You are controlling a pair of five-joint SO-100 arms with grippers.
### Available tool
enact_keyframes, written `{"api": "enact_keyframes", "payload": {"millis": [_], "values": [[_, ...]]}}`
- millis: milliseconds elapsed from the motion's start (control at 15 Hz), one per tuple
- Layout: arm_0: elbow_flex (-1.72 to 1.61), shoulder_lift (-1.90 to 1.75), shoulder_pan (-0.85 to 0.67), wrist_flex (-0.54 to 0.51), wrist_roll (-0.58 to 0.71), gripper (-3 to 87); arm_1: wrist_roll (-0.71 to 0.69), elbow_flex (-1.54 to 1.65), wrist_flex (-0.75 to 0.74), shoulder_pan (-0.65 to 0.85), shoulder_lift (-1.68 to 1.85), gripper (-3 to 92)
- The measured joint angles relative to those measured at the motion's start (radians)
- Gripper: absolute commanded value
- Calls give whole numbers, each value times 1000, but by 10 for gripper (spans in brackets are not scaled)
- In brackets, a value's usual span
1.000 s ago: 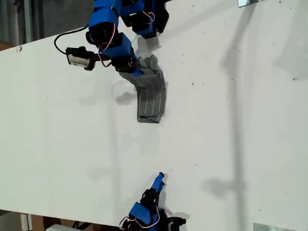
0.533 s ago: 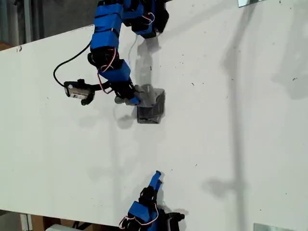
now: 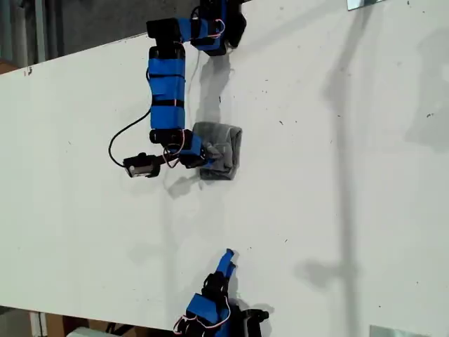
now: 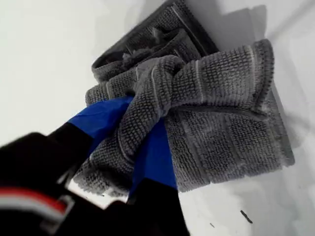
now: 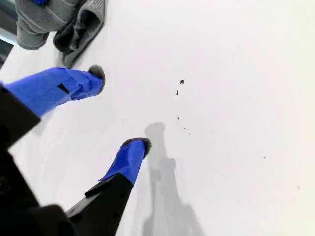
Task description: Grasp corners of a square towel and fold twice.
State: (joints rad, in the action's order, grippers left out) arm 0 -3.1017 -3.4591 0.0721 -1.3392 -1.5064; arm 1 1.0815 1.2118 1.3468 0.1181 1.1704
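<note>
The first end effector (image 4: 130, 147) was clamped on a towel (image 4: 221, 123) corner, finishing the second fold; next, release. The second end effector (image 5: 120, 108) gaped empty.

obstacle: folded towel (image 3: 221, 150) near exterior view's centre | free: bare white table (image 3: 337, 210) all around

My first tool (image 3: 200, 160), a blue two-fingered clamp on a blue segmented arm (image 3: 167, 88) reaching down from the exterior view's top edge, is clamped on a bunched fold of the grey striped towel (image 4: 221, 123). My second tool (image 5: 120, 110), at the exterior view's bottom edge, has its blue fingers (image 5: 129, 160) spread apart, gripping nothing.
</note>
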Motion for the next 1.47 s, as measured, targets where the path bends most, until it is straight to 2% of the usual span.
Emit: {"api": "enact_keyframes", "payload": {"millis": [67, 200, 267, 467, 867, 1067, 1467], "values": [[0, 0, 0, 0, 0, 242, 0, -5, -2, 3, -32, 8], [0, 0, 0, 0, 0, 242, -5, -38, -2, 5, -91, 219], [0, 0, 0, 0, 0, 242, -5, -40, 0, 5, -92, 279], [0, 0, 0, 2, 6, 242, -43, -44, 37, 5, -67, 353], [-5, 0, 0, 8, 9, 242, -84, -15, 112, -6, 296, 346], [-5, 0, 0, 8, 9, 241, -58, 210, 64, -8, 413, 329], [-5, 0, 0, 8, 9, 241, 63, 526, -49, -15, 420, 299]]}}
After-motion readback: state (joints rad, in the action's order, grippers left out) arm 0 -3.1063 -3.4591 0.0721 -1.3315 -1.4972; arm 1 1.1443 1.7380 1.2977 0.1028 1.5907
